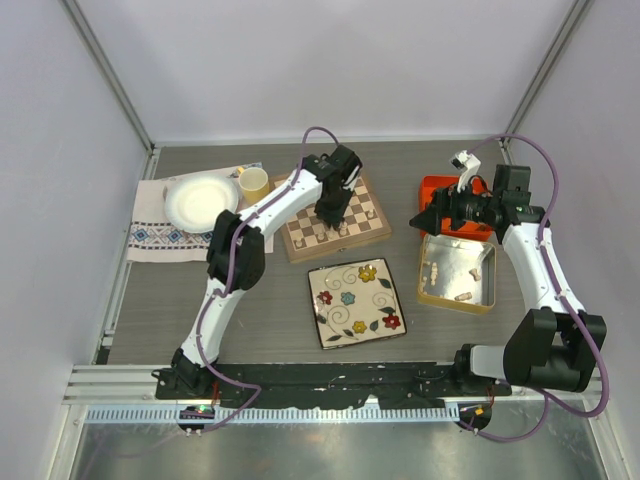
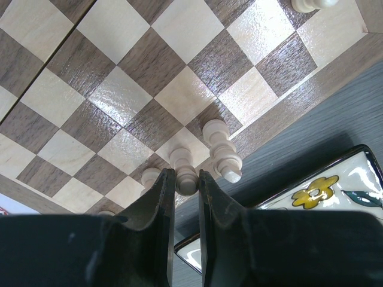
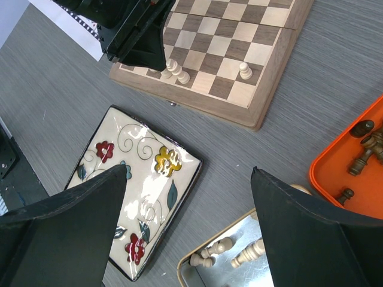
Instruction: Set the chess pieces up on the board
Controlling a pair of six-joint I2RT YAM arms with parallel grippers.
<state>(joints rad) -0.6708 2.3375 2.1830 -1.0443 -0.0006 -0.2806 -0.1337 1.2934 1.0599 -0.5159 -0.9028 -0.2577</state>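
Note:
The board (image 1: 300,250) lies at the table's middle back, also seen in the left wrist view (image 2: 149,60) and the right wrist view (image 3: 239,36). My left gripper (image 1: 328,212) reaches down to its edge row, shut on a pale chess piece (image 2: 184,170) that stands between its fingertips (image 2: 163,185). Pale pieces stand close on either side, one (image 2: 222,152) to the right and one (image 2: 149,177) to the left. Another pale piece (image 3: 245,70) stands alone further along. My right gripper (image 3: 188,169) hangs open and holds nothing, above the table near the tin tray.
A tin tray (image 1: 482,300) holds loose pale pieces (image 3: 218,246). An orange tray (image 1: 430,188) behind it holds dark pieces (image 3: 365,149). A floral plate (image 1: 355,302) lies in front of the board. A white plate (image 1: 200,200), a yellow cup (image 1: 253,183) and a patterned cloth (image 1: 150,235) sit left.

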